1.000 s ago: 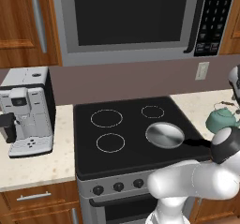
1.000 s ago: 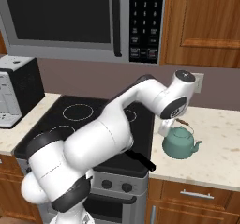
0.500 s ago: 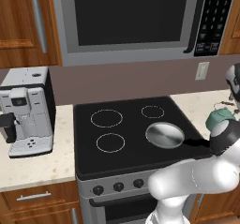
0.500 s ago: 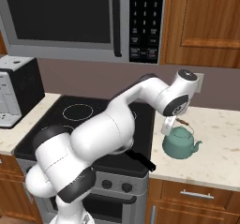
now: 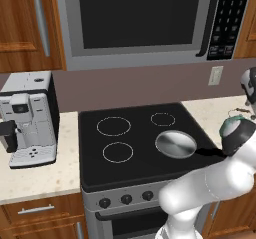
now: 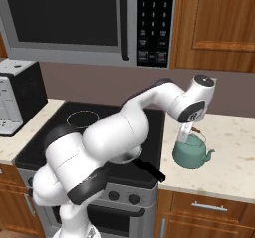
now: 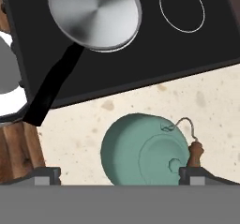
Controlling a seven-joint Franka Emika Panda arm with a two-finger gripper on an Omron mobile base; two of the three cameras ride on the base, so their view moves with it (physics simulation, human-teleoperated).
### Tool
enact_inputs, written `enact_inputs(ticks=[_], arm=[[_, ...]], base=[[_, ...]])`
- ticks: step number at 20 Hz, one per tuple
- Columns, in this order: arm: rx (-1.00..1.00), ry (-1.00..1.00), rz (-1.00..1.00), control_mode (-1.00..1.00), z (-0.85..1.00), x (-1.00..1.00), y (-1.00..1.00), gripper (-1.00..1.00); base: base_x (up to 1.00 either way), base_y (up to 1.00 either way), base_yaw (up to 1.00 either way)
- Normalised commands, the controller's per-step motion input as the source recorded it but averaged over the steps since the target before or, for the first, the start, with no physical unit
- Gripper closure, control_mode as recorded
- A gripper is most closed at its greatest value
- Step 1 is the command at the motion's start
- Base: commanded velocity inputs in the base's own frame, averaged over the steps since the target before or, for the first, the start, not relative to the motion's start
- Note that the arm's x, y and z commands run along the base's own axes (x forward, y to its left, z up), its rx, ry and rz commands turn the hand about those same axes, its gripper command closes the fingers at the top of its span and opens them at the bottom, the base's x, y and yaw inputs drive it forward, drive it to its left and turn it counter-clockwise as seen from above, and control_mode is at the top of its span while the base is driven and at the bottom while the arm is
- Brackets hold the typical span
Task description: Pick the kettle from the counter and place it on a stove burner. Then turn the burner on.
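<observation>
Kettle (image 6: 191, 152): teal, upright on counter (image 6: 234, 152), right of cooktop (image 5: 135, 143), apart from its edge.
Gripper (image 7: 120, 171): directly above kettle, jaws spread wide, one fingertip (image 7: 44, 174) each side of body, nothing grasped.
Pan (image 5: 176, 144): silver, on front right burner, black handle toward counter.
Burner (image 5: 118, 152): white ring, front left, bare.
Coffee machine (image 5: 27, 118): left counter.
</observation>
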Motion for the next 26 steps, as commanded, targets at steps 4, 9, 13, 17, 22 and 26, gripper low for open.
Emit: enact_inputs(ticks=[4, 9, 13, 17, 22, 26], arm=[[0.00, 0.00, 0.00, -1.00, 0.00, 0.21, -0.22, -1.00], [0.00, 0.00, 0.00, -1.00, -0.03, 0.25, -0.18, -1.00], [0.00, 0.00, 0.00, -1.00, -0.09, 0.23, -0.13, -1.00], [0.00, 0.02, 0.00, -1.00, -0.15, 0.20, -0.10, -1.00], [0.00, 0.06, 0.00, -1.00, -0.22, 0.14, -0.05, -1.00], [0.00, 0.07, 0.00, -1.00, -0.20, 0.21, 0.00, -1.00]], base=[[0.00, 0.00, 0.00], [0.00, 0.00, 0.00], [0.00, 0.00, 0.00], [0.00, 0.00, 0.00], [0.00, 0.00, 0.00], [0.00, 0.00, 0.00]])
